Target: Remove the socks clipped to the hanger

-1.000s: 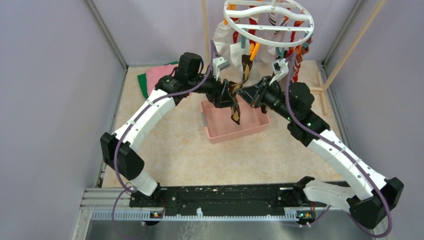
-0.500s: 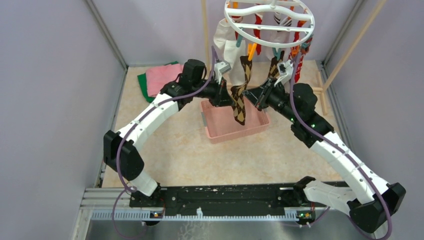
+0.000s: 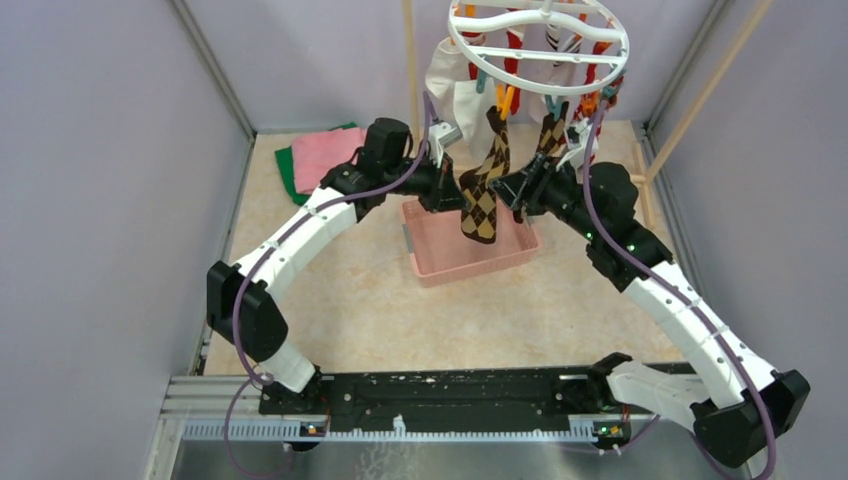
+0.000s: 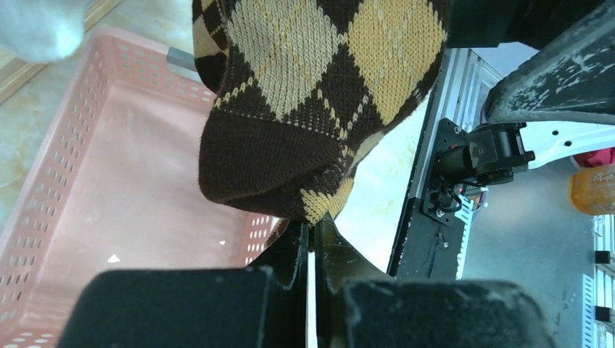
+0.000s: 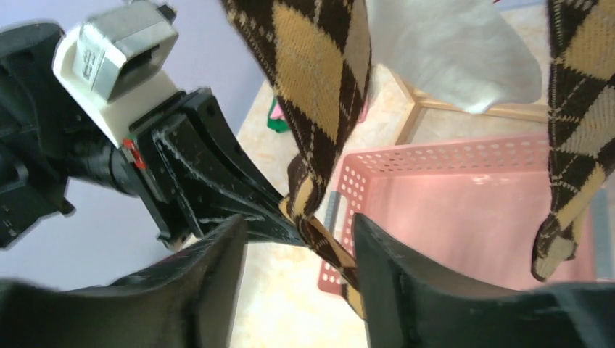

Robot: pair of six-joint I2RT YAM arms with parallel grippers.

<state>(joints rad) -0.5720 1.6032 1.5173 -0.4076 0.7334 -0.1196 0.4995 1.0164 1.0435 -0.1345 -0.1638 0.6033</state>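
The white ring hanger [image 3: 538, 40] hangs at the top with several socks clipped under it. A brown and tan argyle sock [image 3: 483, 195] dangles from it over the pink basket [image 3: 440, 262]. My left gripper [image 3: 457, 186] is shut on that sock's edge [image 4: 323, 206], nipped at the fingertips. My right gripper [image 3: 512, 188] is open, and the sock [image 5: 319, 109] hangs between its spread fingers [image 5: 217, 268], touching neither that I can see. A second argyle sock [image 5: 580, 130] and a white sock [image 5: 457, 51] hang beside it.
Folded pink and green cloths [image 3: 320, 155] lie at the back left. The wooden rack's posts [image 3: 410, 60] and foot bars [image 3: 640, 180] stand behind the basket. Purple walls close in both sides.
My right gripper has opened and let go of the argyle sock, while my left gripper has shut on it. The sock still hangs from the hanger.
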